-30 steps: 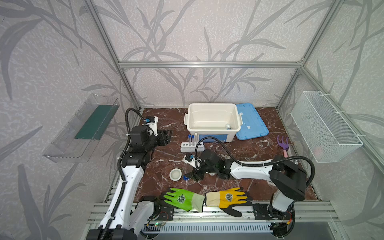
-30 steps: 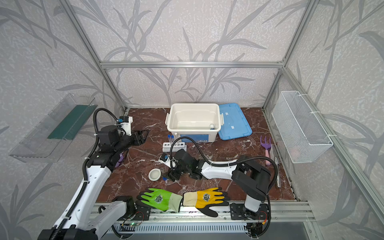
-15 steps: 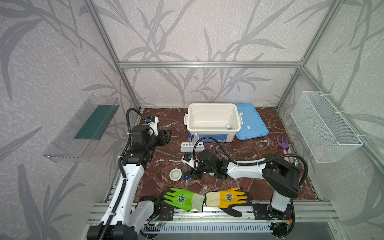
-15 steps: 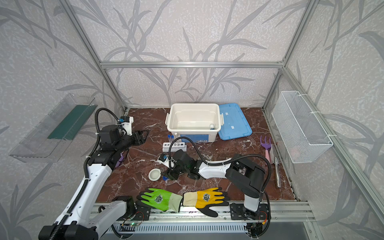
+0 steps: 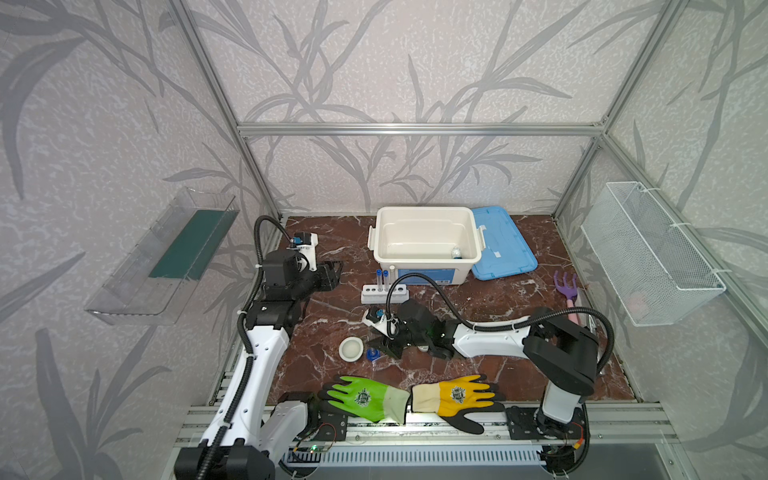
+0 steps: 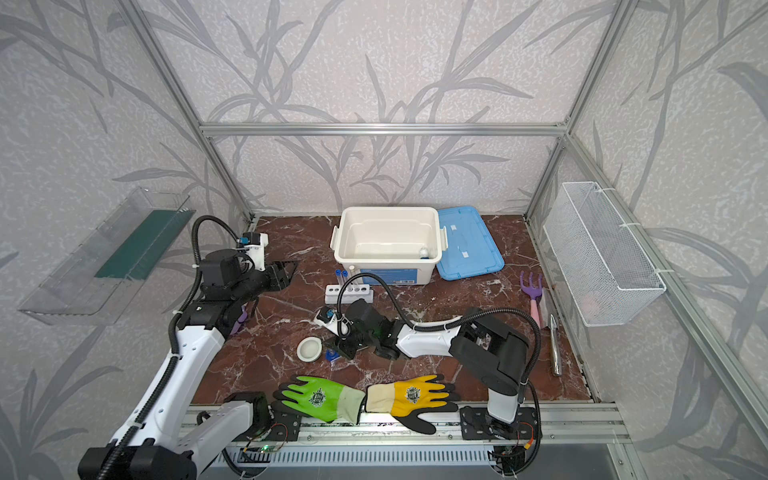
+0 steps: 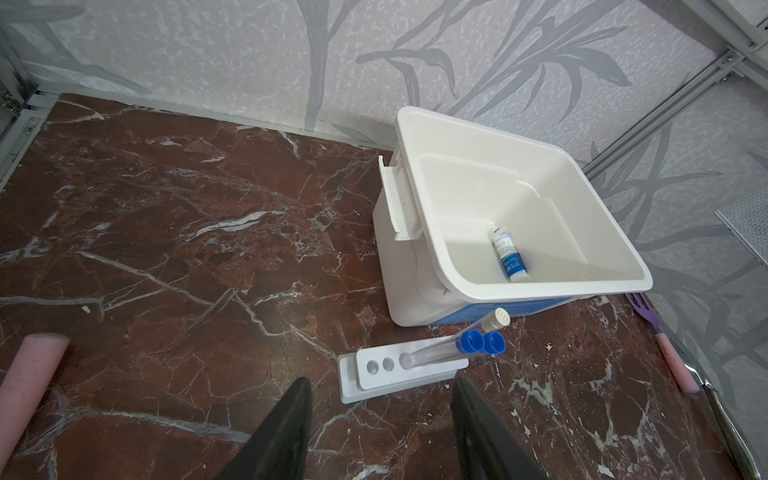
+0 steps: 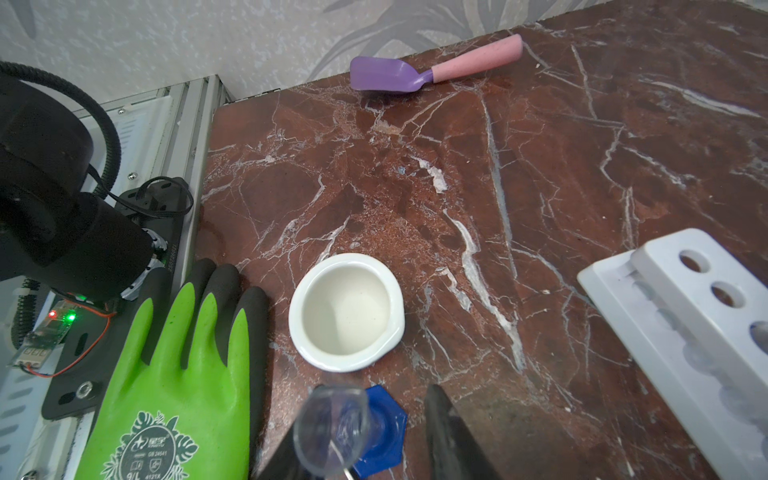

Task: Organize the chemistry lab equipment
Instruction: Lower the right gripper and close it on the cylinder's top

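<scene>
Front edge of the counter [image 5: 478, 291]: green glove [image 5: 365, 397] and yellow glove [image 5: 453, 399] lie flat, cuffs touching.

Your right arm leaves its base at the front right corner, folds at the elbow and runs low and nearly level toward the left edge. The right gripper [image 8: 363, 417] is down just behind the green glove, jaws either side of the blue-based clear cylinder [image 8: 332, 428], which stands upright. One finger [image 8: 449, 436] shows a gap to the tube, so it is released, not clamped.

A small white dish [image 5: 350, 348] sits just beside the cylinder on its left-edge side, not touching.

Your left arm climbs from the front left corner, elbow high, wrist turned level. The left gripper [image 7: 382, 382] hangs above the counter by the left edge, aimed at the rack, jaws apart, nothing between them. A purple scoop [image 8: 390, 75] lies at the left edge under that arm.

Mid counter: white six-hole rack [image 5: 384, 294], three capped test tubes [image 7: 440, 351] upright in it.

Right edge: metal tweezers [image 6: 555, 345], then the purple rake [image 5: 566, 286] further back.

Behind the rack, near the back edge: white bin [image 5: 415, 266], with the small white blue-labelled bottle [image 7: 509, 257] lying inside. A blue lid [image 5: 503, 249] lies flat beside the bin on its right.
</scene>
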You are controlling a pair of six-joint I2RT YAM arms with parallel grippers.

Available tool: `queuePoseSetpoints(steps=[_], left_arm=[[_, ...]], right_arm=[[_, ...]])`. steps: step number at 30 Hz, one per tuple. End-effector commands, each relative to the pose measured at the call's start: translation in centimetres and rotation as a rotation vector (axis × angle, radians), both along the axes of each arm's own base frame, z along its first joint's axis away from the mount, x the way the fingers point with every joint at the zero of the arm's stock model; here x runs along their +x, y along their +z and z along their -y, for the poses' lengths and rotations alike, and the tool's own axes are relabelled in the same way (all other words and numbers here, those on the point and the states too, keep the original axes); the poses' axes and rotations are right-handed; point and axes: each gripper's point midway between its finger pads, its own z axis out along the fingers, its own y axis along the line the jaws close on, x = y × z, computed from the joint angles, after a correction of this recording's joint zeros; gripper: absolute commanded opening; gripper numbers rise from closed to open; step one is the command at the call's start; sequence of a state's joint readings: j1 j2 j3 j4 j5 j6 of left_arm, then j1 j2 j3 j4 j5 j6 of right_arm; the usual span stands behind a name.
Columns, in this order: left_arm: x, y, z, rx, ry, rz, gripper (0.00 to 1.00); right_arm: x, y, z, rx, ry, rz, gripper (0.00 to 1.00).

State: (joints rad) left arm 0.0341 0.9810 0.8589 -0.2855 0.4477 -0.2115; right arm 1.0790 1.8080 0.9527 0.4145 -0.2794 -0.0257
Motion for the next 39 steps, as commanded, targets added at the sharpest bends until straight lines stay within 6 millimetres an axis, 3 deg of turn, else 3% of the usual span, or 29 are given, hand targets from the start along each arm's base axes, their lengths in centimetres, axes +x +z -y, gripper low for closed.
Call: queuePoseSetpoints(steps=[1, 8, 12, 23, 27, 34, 39], left_arm=[[-0.1, 0.1, 0.0, 0.003, -0.01, -0.004, 0.54], [-0.1, 0.1, 0.0, 0.006, -0.011, -0.004, 0.54], [-0.1, 0.2, 0.0, 0.007, -0.01, -0.002, 0.54], [-0.1, 0.4, 0.0, 0.009, -0.011, 0.004, 0.54], [-0.2, 0.5, 0.0, 0.011, -0.014, 0.005, 0.53], [-0.2, 0.3, 0.0, 0.017, -0.02, -0.001, 0.53], [0.0, 0.3, 0.2, 0.011, -0.025, -0.001, 0.53]], right_arm=[[0.2, 1.4, -0.8, 0.044, 0.004, 0.016, 0.36], [0.1, 1.8, -0.6, 0.054, 0.003, 0.017, 0.27], [-0.1, 2.4, -0.3, 0.051, 0.007, 0.023, 0.27], [0.0, 8.0, 1.7, 0.001, 0.012, 0.1, 0.27], [-0.9, 7.6, 1.9, -0.017, 0.057, 0.069, 0.3], [-1.9, 5.5, 4.2, -0.065, 0.088, 0.112, 0.52], [-1.7, 4.0, 3.0, -0.052, 0.102, 0.103, 0.6]])
